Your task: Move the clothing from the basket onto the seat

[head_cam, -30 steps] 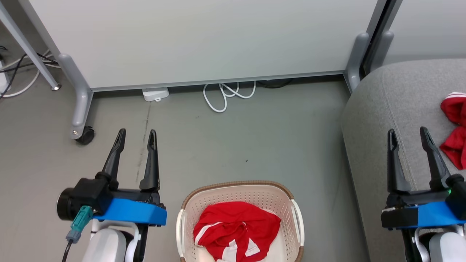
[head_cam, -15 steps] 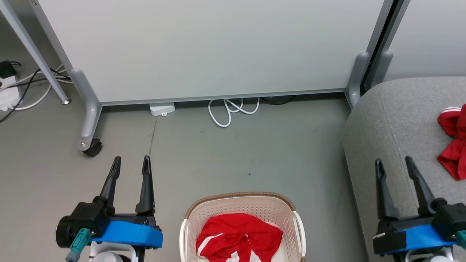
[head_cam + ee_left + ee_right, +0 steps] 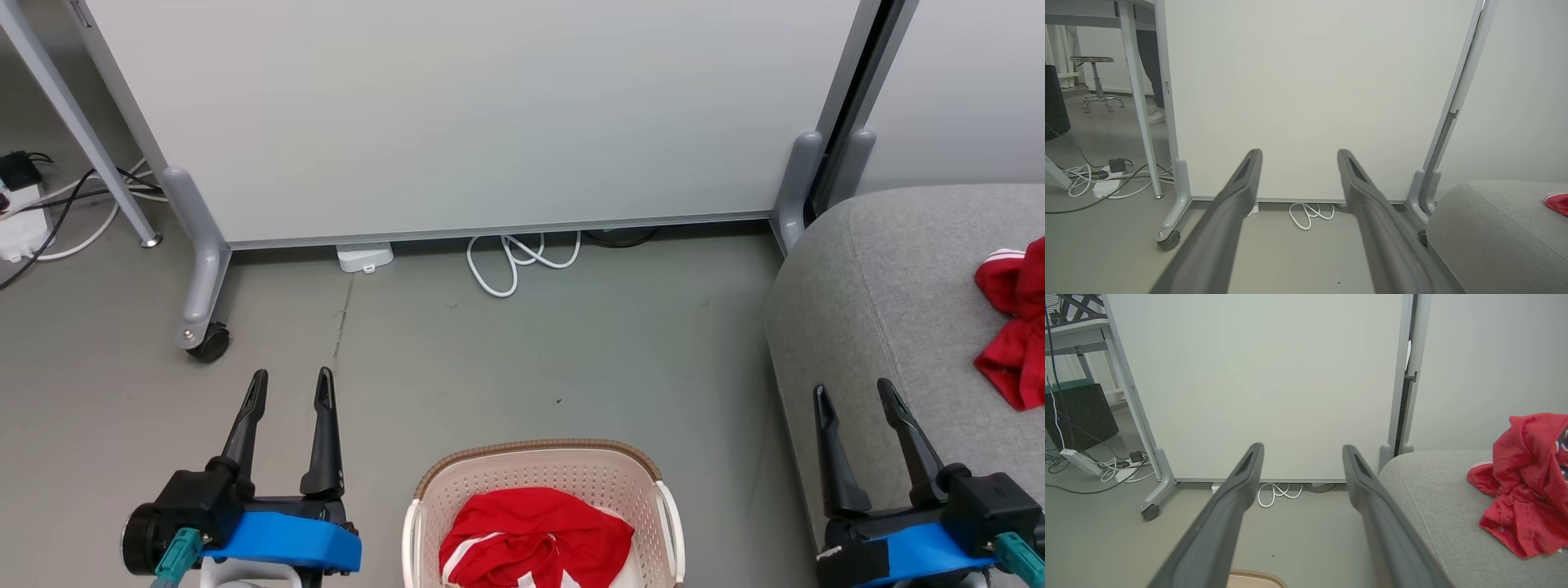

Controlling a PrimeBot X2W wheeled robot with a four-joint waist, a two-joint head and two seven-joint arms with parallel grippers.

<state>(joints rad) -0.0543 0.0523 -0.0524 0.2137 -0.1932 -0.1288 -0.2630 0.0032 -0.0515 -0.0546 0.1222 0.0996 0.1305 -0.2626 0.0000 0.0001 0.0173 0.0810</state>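
Note:
A cream basket (image 3: 539,469) with a brown rim sits on the floor at the bottom centre of the head view, and a red garment with white stripes (image 3: 535,535) lies bunched in it. A second red garment (image 3: 1012,327) (image 3: 1527,486) lies on the grey seat (image 3: 890,286) (image 3: 1437,506) (image 3: 1490,224) at the right. My left gripper (image 3: 291,384) (image 3: 1298,155) hovers open over bare floor left of the basket. Over the seat's front left edge my right gripper (image 3: 853,396) (image 3: 1302,449) stands open with nothing between its fingers.
A pale wall panel (image 3: 457,114) on grey wheeled feet (image 3: 200,327) stands behind the floor. A white cable loop (image 3: 514,257) and a small white box (image 3: 365,256) lie at its base. A power strip with cables (image 3: 24,229) sits far left by a table leg (image 3: 98,155).
The whole head view has shifted, so the basket and both grippers sit lower in the picture and the wall panel shows more; that is the camera moving. Both grippers stay open.

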